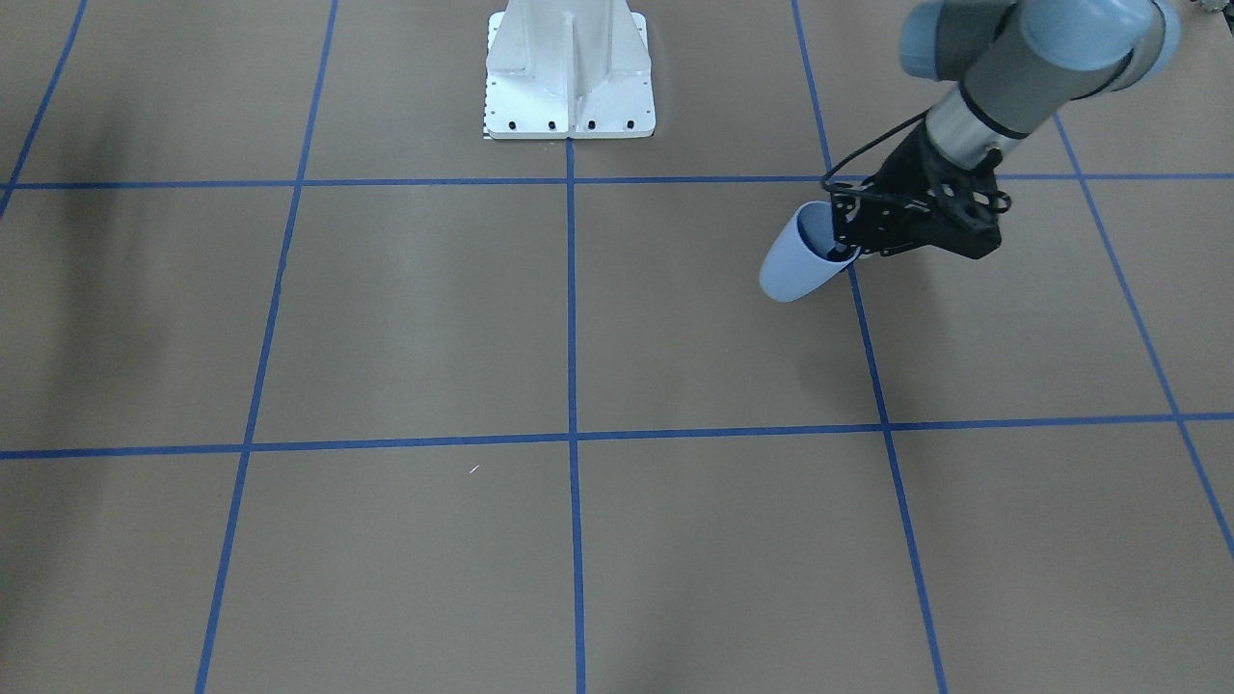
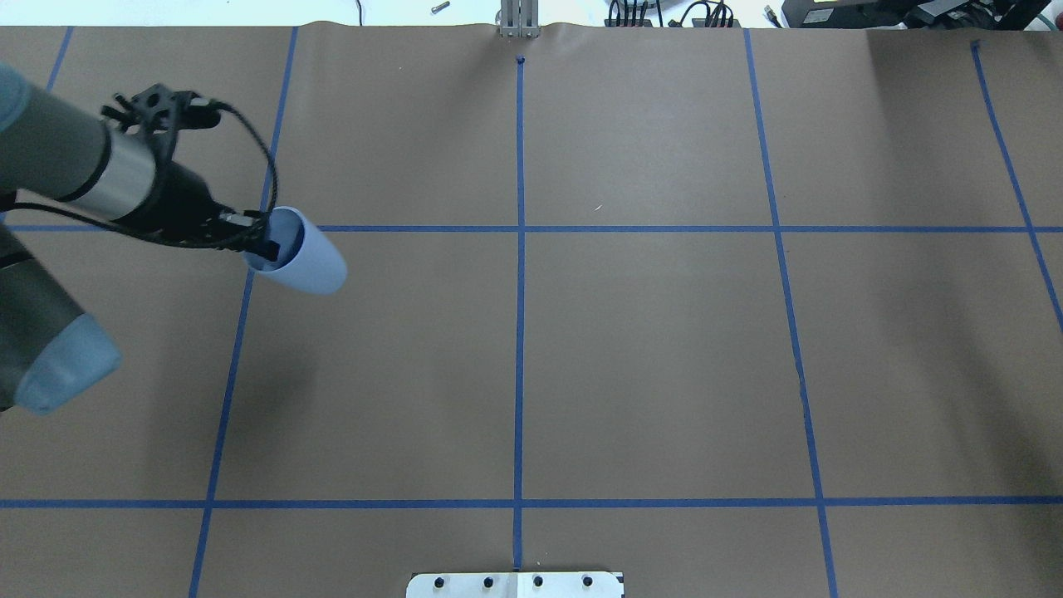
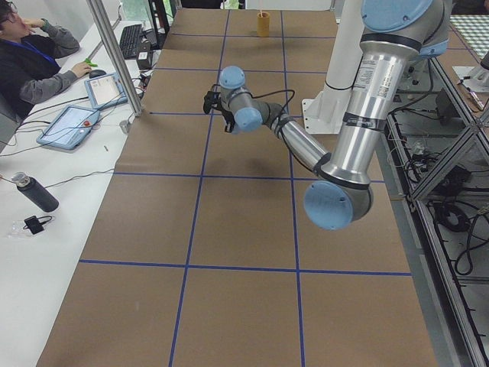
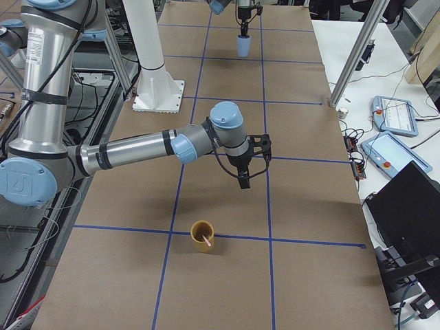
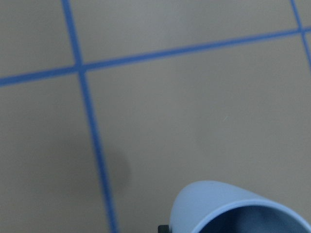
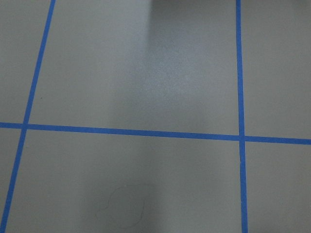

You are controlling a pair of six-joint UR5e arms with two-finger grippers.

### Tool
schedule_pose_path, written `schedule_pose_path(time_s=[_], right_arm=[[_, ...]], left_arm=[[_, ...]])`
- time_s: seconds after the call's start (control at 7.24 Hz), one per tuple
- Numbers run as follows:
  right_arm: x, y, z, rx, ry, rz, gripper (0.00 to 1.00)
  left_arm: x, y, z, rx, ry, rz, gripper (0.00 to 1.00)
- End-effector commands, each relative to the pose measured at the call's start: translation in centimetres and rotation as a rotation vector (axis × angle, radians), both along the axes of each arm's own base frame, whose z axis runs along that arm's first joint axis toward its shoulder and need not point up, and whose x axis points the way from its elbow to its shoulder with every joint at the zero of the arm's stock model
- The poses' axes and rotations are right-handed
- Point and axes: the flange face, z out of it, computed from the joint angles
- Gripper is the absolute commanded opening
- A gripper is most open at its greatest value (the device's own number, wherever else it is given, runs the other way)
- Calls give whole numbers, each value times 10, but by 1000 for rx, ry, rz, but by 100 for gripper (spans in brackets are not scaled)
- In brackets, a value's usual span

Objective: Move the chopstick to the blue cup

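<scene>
Here, left end effector (image 2: 264,246) clamped on the blue cup (image 2: 306,259) rim, cup tilted above the surface (image 2: 581,349), chopstick (image 4: 205,238) in an orange cup (image 4: 200,248), right end effector (image 4: 245,177) open and empty

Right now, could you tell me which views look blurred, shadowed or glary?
Left wrist view: soft, blue tape lines smeared, pale blue plastic cup cropped at the bottom edge. Right wrist view: pale glare on brown paper. Overhead view: sharp, broad soft shadows.
</scene>
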Motion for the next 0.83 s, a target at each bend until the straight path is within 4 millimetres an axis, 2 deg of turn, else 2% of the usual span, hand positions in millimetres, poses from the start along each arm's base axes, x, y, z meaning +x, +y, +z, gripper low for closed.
schedule_pose_path(time_s=[0.0,0.14,0.28,0.41,0.69], right_arm=[[0,0,1,-3,-1,0,100],[0,1,1,-5,-1,0,100],[0,0,2,-6,-1,0,100],[-1,0,2,-7,-2,-2,100],[0,0,2,-8,-5,-1,100]], left_arm=[[106,9,-101,-88,-142,-69,0],[157,20,-125,-98,-162,-98,0],[209,51,-124,-99,-202,-108,0],[235,58,-127,-89,-226,-118,0],[260,54,-113,-84,-226,-122,0]])
